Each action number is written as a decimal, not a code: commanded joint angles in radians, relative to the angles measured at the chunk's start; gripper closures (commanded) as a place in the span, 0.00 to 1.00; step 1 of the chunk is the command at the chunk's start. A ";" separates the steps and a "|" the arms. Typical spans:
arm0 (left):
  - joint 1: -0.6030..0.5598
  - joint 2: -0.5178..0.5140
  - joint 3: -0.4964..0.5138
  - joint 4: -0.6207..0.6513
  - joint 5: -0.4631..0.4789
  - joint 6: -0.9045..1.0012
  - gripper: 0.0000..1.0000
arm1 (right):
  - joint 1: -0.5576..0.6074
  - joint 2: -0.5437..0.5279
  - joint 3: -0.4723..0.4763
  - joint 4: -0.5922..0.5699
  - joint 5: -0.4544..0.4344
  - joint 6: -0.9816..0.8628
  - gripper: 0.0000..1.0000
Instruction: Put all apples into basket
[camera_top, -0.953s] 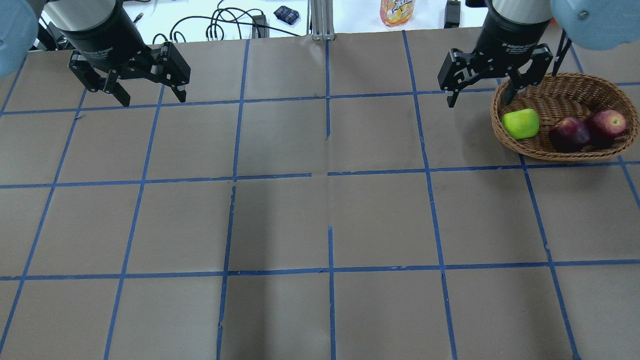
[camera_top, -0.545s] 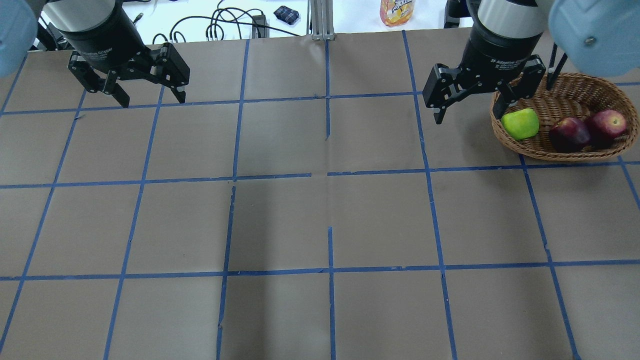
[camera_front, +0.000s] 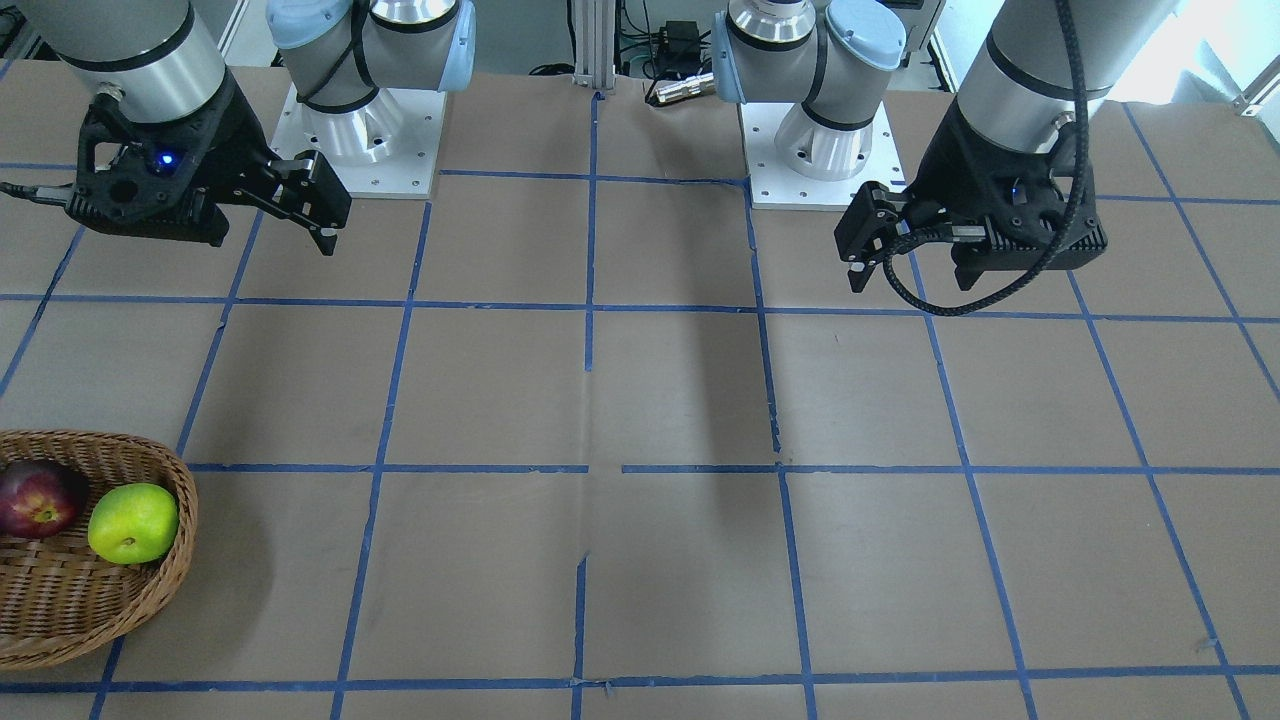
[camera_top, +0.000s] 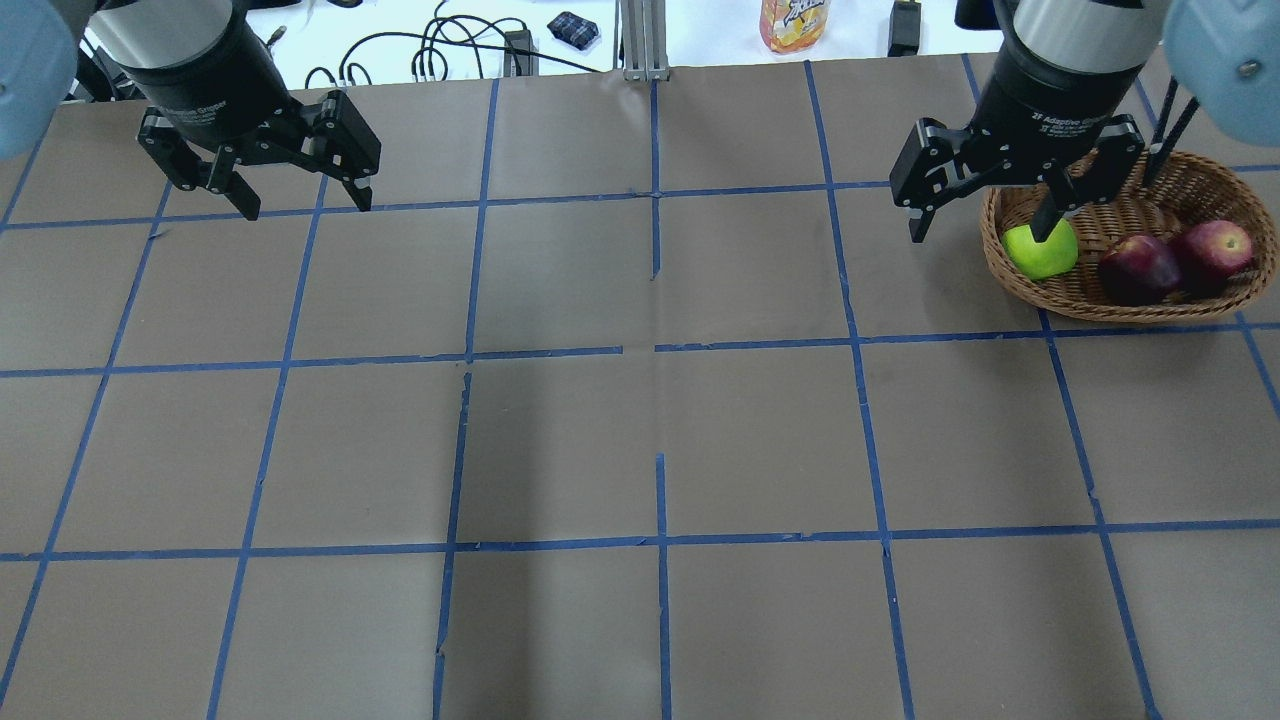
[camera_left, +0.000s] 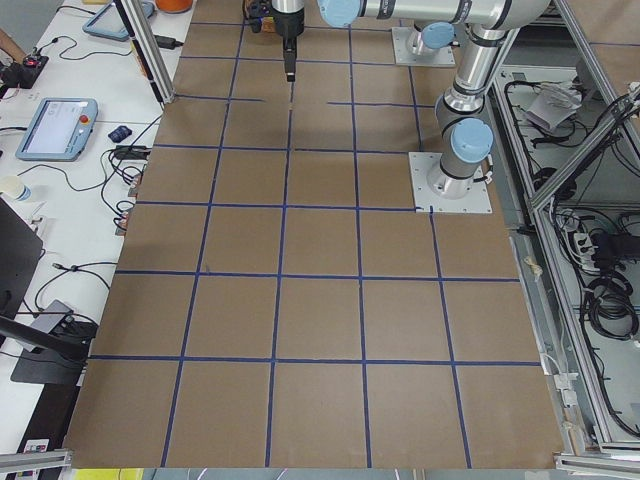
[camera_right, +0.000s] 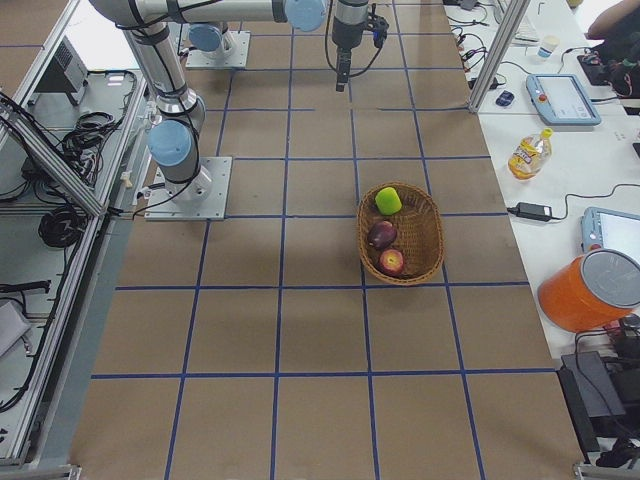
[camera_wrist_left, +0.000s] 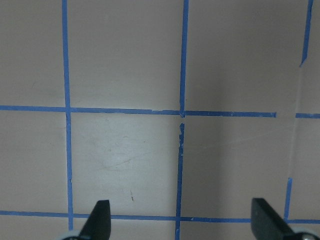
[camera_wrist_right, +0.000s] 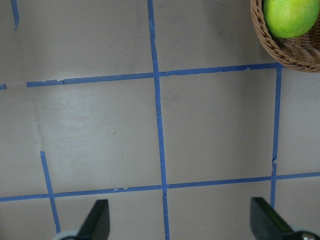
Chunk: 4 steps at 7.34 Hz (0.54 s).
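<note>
The wicker basket (camera_top: 1100, 310) stands at the far right of the table. It holds the yellow-green apple (camera_top: 1040, 258), the dark maroon apple (camera_top: 1138, 268) and the red apple (camera_top: 1215, 248). My right gripper (camera_top: 980, 234) is open and empty, high above the table beside the basket's left rim. Its wrist view shows the green apple (camera_wrist_right: 290, 17) and the basket's rim (camera_wrist_right: 295, 54) at the top right corner. My left gripper (camera_top: 305, 206) is open and empty above the far left of the table. The basket (camera_front: 160, 590) also shows in the front-facing view.
The table is brown paper with a grid of blue tape (camera_top: 660, 345). Cables (camera_top: 440, 50), a dark pouch (camera_top: 573, 28) and an orange drink bottle (camera_top: 795, 22) lie on the white bench beyond the far edge. The arm bases (camera_front: 820, 150) stand at the robot's side.
My right gripper swung left, away from the basket, then back right to the basket's left rim. The apples, the basket and my left gripper have stayed in place.
</note>
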 joint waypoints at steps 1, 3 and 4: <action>0.002 0.014 -0.025 0.009 -0.002 0.000 0.00 | 0.000 -0.024 0.019 -0.002 0.003 0.029 0.00; 0.003 0.012 -0.025 0.009 -0.002 0.000 0.00 | 0.000 -0.030 0.020 -0.005 0.005 0.026 0.00; 0.002 0.014 -0.026 0.007 -0.002 0.000 0.00 | 0.002 -0.030 0.020 -0.011 0.005 0.026 0.00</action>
